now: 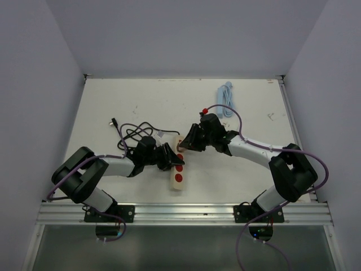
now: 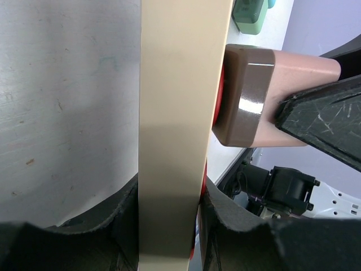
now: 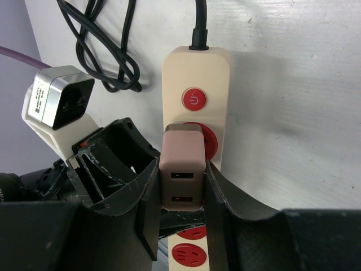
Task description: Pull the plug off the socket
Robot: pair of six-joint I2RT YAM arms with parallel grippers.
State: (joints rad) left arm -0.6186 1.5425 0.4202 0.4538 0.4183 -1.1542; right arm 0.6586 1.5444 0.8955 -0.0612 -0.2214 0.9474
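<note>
Plug (image 3: 181, 169), pinkish USB charger block, sits between the right gripper (image 3: 181, 195) fingers, pinched on both flanks, its base against a red socket (image 3: 212, 144) of the cream power strip (image 3: 196, 73). Left gripper (image 2: 169, 226) clamps the strip across its width, with the plug just ahead of its fingertips. Black cord (image 3: 101, 51) coils ahead-left of the right gripper

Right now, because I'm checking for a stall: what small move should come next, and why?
Probably the right gripper should draw the pink USB charger straight out from the power strip. It clamps the charger, which sits in a red socket, while the left gripper pinches the strip's long edges to brace it.
</note>
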